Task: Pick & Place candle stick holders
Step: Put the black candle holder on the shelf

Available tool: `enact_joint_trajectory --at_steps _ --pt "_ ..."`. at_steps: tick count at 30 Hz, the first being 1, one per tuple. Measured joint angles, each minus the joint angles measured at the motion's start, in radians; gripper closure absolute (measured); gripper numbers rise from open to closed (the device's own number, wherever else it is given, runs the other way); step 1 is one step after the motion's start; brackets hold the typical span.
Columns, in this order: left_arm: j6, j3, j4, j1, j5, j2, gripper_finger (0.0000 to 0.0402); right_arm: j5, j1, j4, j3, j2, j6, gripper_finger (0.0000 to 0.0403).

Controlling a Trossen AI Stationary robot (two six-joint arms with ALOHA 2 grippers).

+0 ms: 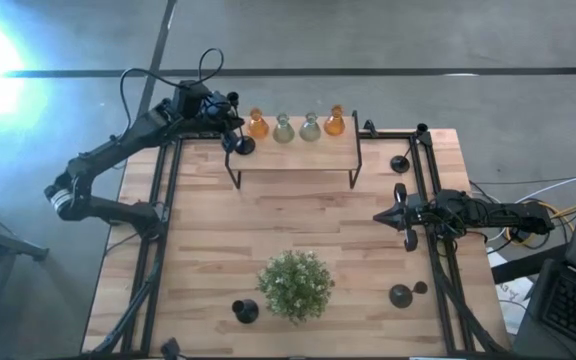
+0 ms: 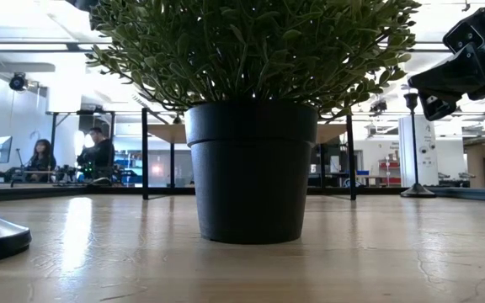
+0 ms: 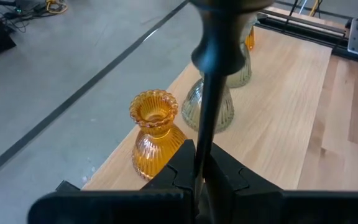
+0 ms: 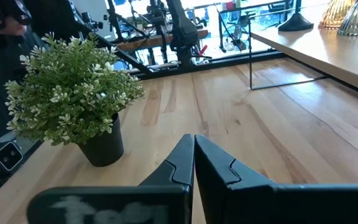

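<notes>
My left gripper (image 1: 234,128) is at the left end of the raised shelf (image 1: 293,155) at the table's far side, shut on a black candle stick holder (image 1: 240,146). Three more black holders stand on their round bases on the table: at the far right (image 1: 400,163), the near right (image 1: 401,295) and the near left (image 1: 245,310). My right gripper (image 1: 388,215) is shut and empty above the table's right side; it also shows in the low view (image 2: 434,88). My left gripper pinches the holder's thin black stem (image 3: 205,140) between its two fingers, which lie across the stem. The stem runs on away from the fingers, in front of the vases, to a wider dark end (image 3: 229,6). Whether the holder touches the shelf, I cannot tell.
Two orange vases (image 1: 258,125) (image 1: 335,122) and two grey-green vases (image 1: 284,128) (image 1: 310,127) stand in a row along the shelf's far edge, the left orange one (image 3: 154,134) close to my left gripper. A potted plant (image 1: 295,285) stands at the table's near middle. Black rails run along both table sides.
</notes>
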Motion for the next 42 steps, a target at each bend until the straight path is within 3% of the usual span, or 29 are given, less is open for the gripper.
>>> enact_joint_trajectory --at_steps 24,42 --pt "-0.060 0.013 -0.065 0.017 -0.050 -0.034 0.0384 0.000 0.000 0.000 0.000 0.000 0.000 0.0394" --pt "-0.058 0.012 -0.007 0.021 -0.040 -0.002 0.0384 0.000 0.000 0.000 0.000 0.000 0.000 0.0394"
